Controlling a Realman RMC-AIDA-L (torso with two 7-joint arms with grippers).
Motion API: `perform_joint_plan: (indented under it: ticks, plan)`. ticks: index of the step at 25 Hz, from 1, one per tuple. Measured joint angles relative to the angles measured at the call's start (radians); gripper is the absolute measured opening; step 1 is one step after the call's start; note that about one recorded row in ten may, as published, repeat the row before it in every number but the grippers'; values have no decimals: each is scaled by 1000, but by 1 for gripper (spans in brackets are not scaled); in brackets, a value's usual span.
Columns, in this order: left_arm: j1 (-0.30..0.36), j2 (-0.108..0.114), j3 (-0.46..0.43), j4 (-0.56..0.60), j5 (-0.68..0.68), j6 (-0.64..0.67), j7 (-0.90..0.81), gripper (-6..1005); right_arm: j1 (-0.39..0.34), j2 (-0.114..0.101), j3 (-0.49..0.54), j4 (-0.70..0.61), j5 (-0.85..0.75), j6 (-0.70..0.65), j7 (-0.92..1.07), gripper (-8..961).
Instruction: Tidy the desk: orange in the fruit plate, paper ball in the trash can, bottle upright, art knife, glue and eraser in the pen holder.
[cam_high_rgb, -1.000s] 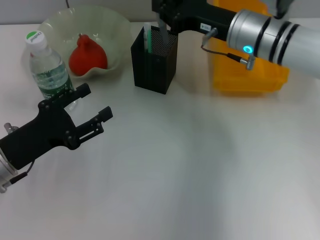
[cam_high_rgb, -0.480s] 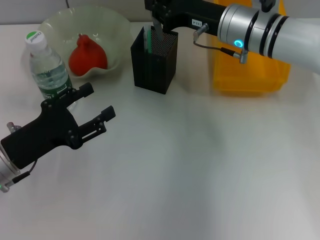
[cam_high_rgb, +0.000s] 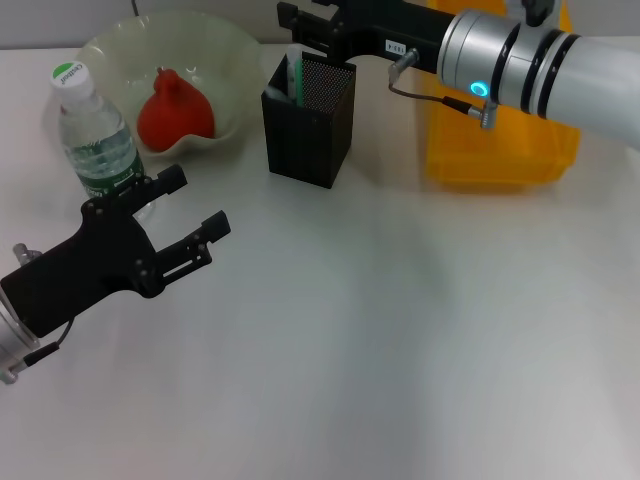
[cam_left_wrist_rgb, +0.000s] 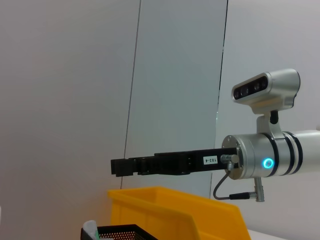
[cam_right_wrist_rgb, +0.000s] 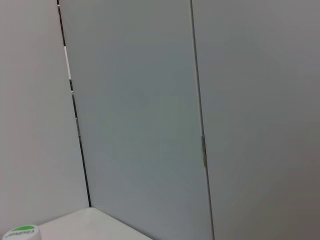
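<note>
The reddish orange (cam_high_rgb: 175, 108) lies in the pale glass fruit plate (cam_high_rgb: 235, 55) at the back left. In front of the plate the bottle (cam_high_rgb: 93, 135) stands upright; its green-and-white cap (cam_right_wrist_rgb: 20, 232) shows in the right wrist view. The black mesh pen holder (cam_high_rgb: 308, 125) holds a white-and-green glue stick (cam_high_rgb: 293, 75). My right gripper (cam_high_rgb: 303, 20) hovers just above the holder's far rim, open and holding nothing; the left wrist view shows this gripper (cam_left_wrist_rgb: 117, 166) side-on. My left gripper (cam_high_rgb: 192, 205) stays open above the table, beside the bottle. Art knife, eraser and paper ball are hidden.
A yellow bin (cam_high_rgb: 500, 150), the trash can, stands right of the pen holder, under my right arm. The same bin (cam_left_wrist_rgb: 170, 210) and the holder's rim (cam_left_wrist_rgb: 125, 231) appear in the left wrist view. The white table (cam_high_rgb: 400, 330) stretches forward.
My right gripper shifted left over the pen holder. The grey tool that hung from it above the holder is no longer in its fingers. My left arm has barely moved.
</note>
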Motion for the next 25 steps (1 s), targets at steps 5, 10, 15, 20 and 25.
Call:
perform_joint_plan:
  ticks: [5, 10, 15, 20, 25]
  plan:
    - [0, 2, 1, 6, 5, 4, -7, 785, -27, 0, 8, -9, 30, -26, -8, 543]
    - [0, 5, 25, 9, 9, 11, -12, 785, -91, -2, 9, -34, 72, -68, -11, 760]
    - [0, 8, 121, 23, 11, 28, -21, 785, -243, -21, 5, -95, 59, -314, -7, 812]
    - [-2, 13, 253, 72, 12, 49, -66, 785, -385, -76, 11, -156, -100, -597, -5, 811]
    - [-11, 17, 308, 110, 12, 45, -148, 785, -430, -130, 13, -146, -288, -748, 7, 811]
